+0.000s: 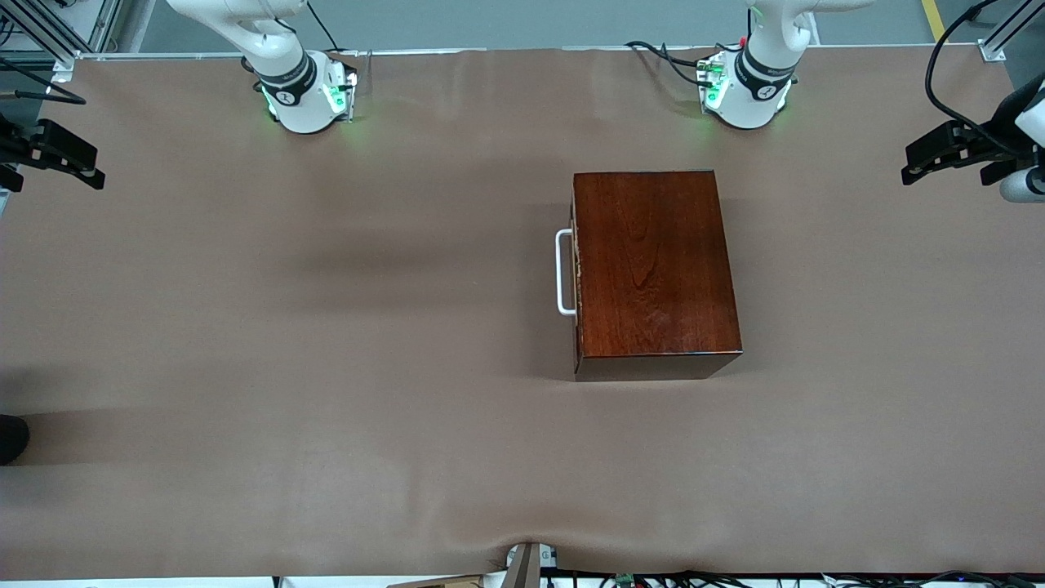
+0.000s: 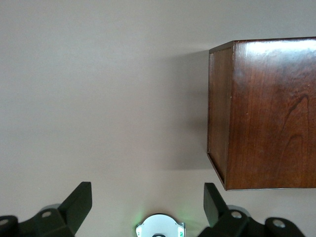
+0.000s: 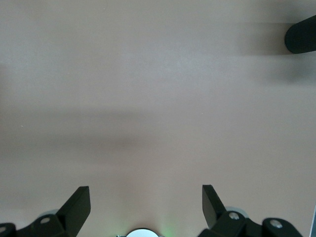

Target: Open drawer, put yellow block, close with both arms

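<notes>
A glossy dark reddish-brown wooden box (image 1: 653, 261) stands on the table in front of the left arm's base. Its drawer is pushed in flush, and only the white bar handle (image 1: 563, 272) shows, on the side that faces the right arm's end of the table. The yellow block is out of view. My left gripper (image 1: 918, 163) hangs open over the left arm's end of the table, and its wrist view shows the box (image 2: 266, 113) to one side of the empty left gripper (image 2: 148, 190). My right gripper (image 1: 86, 163) hangs open over the right arm's end, and the right gripper (image 3: 146, 192) holds nothing.
Brown paper covers the whole table (image 1: 326, 327). A dark rounded object (image 1: 10, 437) pokes in at the table's edge at the right arm's end, and the same dark object (image 3: 301, 34) shows in the right wrist view. Cables (image 1: 694, 578) lie along the edge nearest the front camera.
</notes>
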Controlling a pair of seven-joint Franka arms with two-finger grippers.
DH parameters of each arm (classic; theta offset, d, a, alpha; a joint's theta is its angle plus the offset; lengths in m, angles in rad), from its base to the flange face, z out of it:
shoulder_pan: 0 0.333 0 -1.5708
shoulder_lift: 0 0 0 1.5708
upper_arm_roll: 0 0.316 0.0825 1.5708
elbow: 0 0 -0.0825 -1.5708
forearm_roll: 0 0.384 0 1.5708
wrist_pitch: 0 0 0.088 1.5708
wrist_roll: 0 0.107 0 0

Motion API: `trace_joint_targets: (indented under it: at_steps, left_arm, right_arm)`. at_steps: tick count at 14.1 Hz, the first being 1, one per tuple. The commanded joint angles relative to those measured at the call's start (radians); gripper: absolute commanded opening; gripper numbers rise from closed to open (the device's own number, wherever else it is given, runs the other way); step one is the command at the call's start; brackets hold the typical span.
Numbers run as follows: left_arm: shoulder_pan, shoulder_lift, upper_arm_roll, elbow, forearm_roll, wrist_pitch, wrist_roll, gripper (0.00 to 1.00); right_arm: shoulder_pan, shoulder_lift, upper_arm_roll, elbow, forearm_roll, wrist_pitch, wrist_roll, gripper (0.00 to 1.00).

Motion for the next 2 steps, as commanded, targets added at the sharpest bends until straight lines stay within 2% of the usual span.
trace_joint_targets:
  at_steps: [1,2]
  left_arm:
    - [0.002,0.001,-0.003,0.003,0.015,0.005,0.015,1.00]
    - [0.000,0.001,-0.003,0.003,0.015,0.005,0.012,1.00]
  right_arm:
    - [-0.014,-0.005,0.009,0.005,-0.002,-0.009,-0.011,1.00]
    - [-0.014,-0.005,0.009,0.005,-0.002,-0.009,-0.011,1.00]
